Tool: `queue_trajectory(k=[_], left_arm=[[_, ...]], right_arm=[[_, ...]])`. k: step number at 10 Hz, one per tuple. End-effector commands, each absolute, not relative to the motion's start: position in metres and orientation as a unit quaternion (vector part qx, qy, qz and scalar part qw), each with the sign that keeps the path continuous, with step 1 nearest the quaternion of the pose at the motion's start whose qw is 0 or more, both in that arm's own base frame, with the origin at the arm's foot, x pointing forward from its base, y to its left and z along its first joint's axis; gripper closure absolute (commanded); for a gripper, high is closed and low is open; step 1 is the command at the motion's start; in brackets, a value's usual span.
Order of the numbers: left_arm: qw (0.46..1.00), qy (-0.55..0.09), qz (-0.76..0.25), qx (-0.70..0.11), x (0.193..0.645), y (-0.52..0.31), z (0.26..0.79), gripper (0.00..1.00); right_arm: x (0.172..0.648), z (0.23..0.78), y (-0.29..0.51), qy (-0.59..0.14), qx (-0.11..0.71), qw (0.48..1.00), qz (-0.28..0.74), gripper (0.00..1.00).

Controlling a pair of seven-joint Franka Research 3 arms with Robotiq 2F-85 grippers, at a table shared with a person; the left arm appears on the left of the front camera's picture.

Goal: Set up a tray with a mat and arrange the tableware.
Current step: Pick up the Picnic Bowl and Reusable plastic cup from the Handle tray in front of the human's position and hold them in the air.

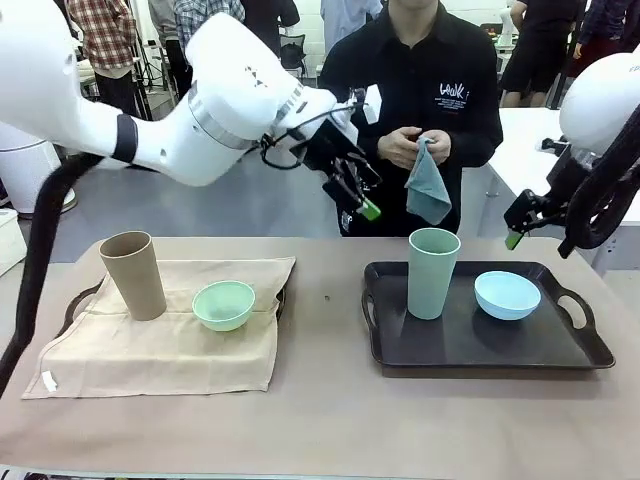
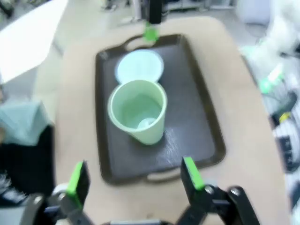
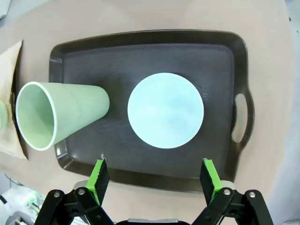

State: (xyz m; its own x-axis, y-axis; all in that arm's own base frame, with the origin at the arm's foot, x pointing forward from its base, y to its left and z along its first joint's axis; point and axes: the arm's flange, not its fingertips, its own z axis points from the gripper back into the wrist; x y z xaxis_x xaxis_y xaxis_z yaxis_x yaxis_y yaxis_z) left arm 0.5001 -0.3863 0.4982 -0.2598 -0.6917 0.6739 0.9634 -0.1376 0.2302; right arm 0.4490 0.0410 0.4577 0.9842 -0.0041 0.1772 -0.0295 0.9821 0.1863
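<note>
A beige mat [image 1: 160, 340] covers the left tray [image 1: 78, 303], and on it stand a tan cup [image 1: 133, 275] and a mint green bowl [image 1: 223, 304]. The dark right tray [image 1: 560, 352] has no mat and carries a pale green cup [image 1: 433, 272] and a light blue bowl [image 1: 507, 295]. My left gripper [image 1: 360, 200] hangs open in the air over the table's far middle. Its wrist view looks down on the cup [image 2: 138, 110] and bowl [image 2: 139, 65] between open fingers [image 2: 134, 180]. My right gripper [image 1: 515, 238] hovers open above the right tray [image 3: 140, 40], over the bowl [image 3: 165, 110] and cup [image 3: 61, 115]; its fingers [image 3: 153, 176] hold nothing.
A person stands at the far side holding a blue-grey cloth [image 1: 428, 185] in both hands. Bare table lies between the two trays and along the near edge. A corner of the mat [image 3: 11, 93] shows beside the dark tray.
</note>
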Motion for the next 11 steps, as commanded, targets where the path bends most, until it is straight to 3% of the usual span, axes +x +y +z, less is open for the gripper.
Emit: queue_trajectory(k=[1, 2, 3, 5, 6, 7, 11], left_arm=[[0.474, -0.321, -0.779, -0.256, 0.504, -0.366, 0.457, 0.0], [0.492, -0.332, -0.778, -0.207, 0.502, -0.37, 0.454, 0.0], [0.52, -0.329, -0.755, -0.226, 0.5, -0.387, 0.481, 0.0], [0.52, -0.329, -0.755, -0.226, 0.5, -0.387, 0.481, 0.0], [0.5, -0.328, -0.769, -0.225, 0.504, -0.385, 0.465, 0.0], [0.533, -0.323, -0.743, -0.246, 0.514, -0.383, 0.455, 0.0], [0.564, -0.307, -0.7, -0.313, 0.54, -0.383, 0.418, 0.0]], right_arm=[[0.46, 0.449, 0.038, -0.091, 0.066, 0.993, 0.024, 0.0], [0.458, 0.455, 0.035, -0.106, 0.071, 0.992, -0.004, 0.0], [0.453, 0.45, 0.04, -0.084, 0.087, 0.993, 0.012, 0.0], [0.453, 0.45, 0.04, -0.084, 0.087, 0.993, 0.012, 0.0], [0.455, 0.448, 0.038, -0.087, 0.082, 0.993, 0.01, 0.0], [0.461, 0.437, 0.037, -0.091, 0.08, 0.992, 0.019, 0.0], [0.475, 0.405, 0.033, -0.099, 0.068, 0.992, 0.023, 0.0]])
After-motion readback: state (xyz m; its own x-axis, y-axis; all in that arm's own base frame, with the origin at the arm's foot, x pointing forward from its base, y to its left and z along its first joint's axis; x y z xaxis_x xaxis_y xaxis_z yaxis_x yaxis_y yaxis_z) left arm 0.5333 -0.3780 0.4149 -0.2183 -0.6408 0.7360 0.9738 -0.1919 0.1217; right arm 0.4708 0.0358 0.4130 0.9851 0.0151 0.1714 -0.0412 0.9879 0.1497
